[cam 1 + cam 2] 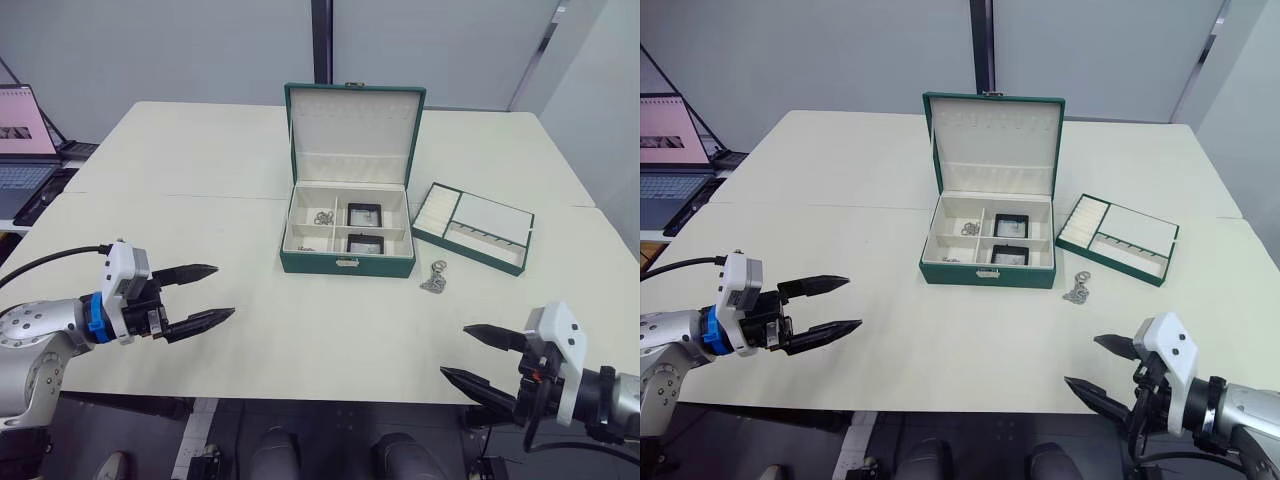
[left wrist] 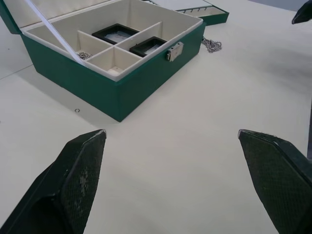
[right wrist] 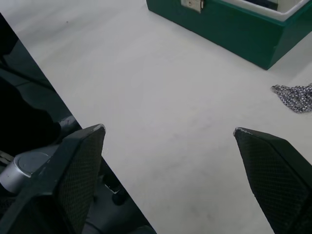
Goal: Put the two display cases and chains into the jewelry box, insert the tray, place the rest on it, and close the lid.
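Inside jewelry box (image 1: 347, 263): 2 display cases (image 1: 365, 212), 2 chains (image 1: 323, 217); 1 chain (image 1: 435, 279) outside; jaws released.

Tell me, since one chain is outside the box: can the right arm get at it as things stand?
Probably yes. The chain lies on bare table beside the jewelry box, nothing between it and the open right gripper.

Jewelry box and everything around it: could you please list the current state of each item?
jewelry box: open, no tray inside
lid: raised upright
display cases: both inside the box
chains in box: one in a rear compartment, one in a front compartment
loose chain: on the table, outside the box
tray: on the table beside the box
left gripper: open, empty
right gripper: open, empty
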Robot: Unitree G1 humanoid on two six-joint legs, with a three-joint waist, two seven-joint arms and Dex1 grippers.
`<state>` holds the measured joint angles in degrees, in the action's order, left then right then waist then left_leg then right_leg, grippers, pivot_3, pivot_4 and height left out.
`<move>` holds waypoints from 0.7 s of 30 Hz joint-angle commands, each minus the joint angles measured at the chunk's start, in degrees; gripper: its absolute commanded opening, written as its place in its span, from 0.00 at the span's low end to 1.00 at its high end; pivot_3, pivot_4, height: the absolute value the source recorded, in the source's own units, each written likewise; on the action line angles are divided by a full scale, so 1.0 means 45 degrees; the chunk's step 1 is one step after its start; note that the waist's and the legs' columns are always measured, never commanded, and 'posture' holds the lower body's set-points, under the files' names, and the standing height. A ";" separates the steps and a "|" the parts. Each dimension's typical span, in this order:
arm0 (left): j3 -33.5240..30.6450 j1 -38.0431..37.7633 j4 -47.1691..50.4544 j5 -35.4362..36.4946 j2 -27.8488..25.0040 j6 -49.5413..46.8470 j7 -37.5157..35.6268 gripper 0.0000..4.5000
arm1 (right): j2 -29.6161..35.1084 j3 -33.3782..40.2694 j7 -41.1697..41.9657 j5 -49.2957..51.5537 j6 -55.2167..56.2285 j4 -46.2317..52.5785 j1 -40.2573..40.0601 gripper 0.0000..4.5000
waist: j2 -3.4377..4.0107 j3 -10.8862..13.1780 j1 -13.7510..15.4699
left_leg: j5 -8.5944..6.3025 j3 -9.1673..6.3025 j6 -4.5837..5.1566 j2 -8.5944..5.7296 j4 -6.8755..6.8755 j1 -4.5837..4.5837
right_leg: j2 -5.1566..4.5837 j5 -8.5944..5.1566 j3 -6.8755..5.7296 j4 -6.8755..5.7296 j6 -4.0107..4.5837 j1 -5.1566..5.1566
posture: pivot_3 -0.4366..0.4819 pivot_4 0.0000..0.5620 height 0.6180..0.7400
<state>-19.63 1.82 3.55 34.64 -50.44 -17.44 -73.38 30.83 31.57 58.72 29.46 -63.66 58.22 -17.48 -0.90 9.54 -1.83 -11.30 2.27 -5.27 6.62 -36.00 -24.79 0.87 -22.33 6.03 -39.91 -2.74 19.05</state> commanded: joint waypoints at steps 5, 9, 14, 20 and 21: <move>-0.0070 0.0342 -0.0308 -0.0239 -0.0182 0.0720 -0.0521 1.00 | 0.0603 0.0695 -0.0639 0.1394 0.0859 0.0132 -0.0728 1.00 | -0.0010 -0.0006 0.0021 | 0.0000 -0.0001 0.0000 0.0001 0.0001 -0.0005 | 0.0000 -0.0001 0.0000 0.0005 0.0002 0.0000 | 0.48 0.27 1.00; 0.0123 0.0582 0.0008 -0.0124 -0.0104 0.0574 -0.0537 1.00 | 0.1083 0.0709 -0.1015 0.1857 0.1158 -0.0184 -0.0821 1.00 | -0.0013 -0.0007 0.0023 | -0.0001 -0.0002 0.0001 0.0001 0.0001 -0.0005 | 0.0002 -0.0001 0.0002 0.0005 0.0002 -0.0002 | 0.48 0.27 1.00; 0.1044 0.2085 0.0966 0.0268 0.0259 -0.0367 0.0203 1.00 | 0.2027 0.0674 -0.1446 0.2096 0.1408 -0.0915 -0.0475 1.00 | -0.0038 -0.0017 0.0063 | 0.0000 -0.0004 0.0001 -0.0005 -0.0003 -0.0007 | -0.0001 -0.0001 0.0001 0.0007 0.0002 -0.0010 | 0.48 0.27 1.00; 0.1662 0.3033 0.2560 0.0334 0.0558 -0.2350 0.2345 1.00 | 0.2704 0.0880 -0.2126 0.2629 0.1482 -0.1593 0.0151 1.00 | -0.0050 -0.0025 0.0024 | -0.0001 -0.0014 0.0002 -0.0003 0.0000 -0.0008 | 0.0007 -0.0001 0.0005 0.0017 0.0002 -0.0020 | 0.48 0.27 1.00; 0.1692 0.3115 0.2820 0.0463 0.0634 -0.2715 0.2723 1.00 | 0.2742 0.0885 -0.2225 0.2698 0.1509 -0.1646 0.0154 1.00 | -0.0050 -0.0024 0.0016 | 0.0001 -0.0015 -0.0002 -0.0003 0.0003 -0.0008 | 0.0008 -0.0001 0.0007 0.0016 0.0002 -0.0018 | 0.48 0.27 1.00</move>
<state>-11.46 15.11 13.58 35.45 -47.67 -27.59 -63.60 42.53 33.93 49.43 40.31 -58.02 50.40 -17.03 -1.12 9.43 -1.76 -11.27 2.19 -5.33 6.61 -35.99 -24.82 0.92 -22.34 6.07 -39.84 -2.73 18.98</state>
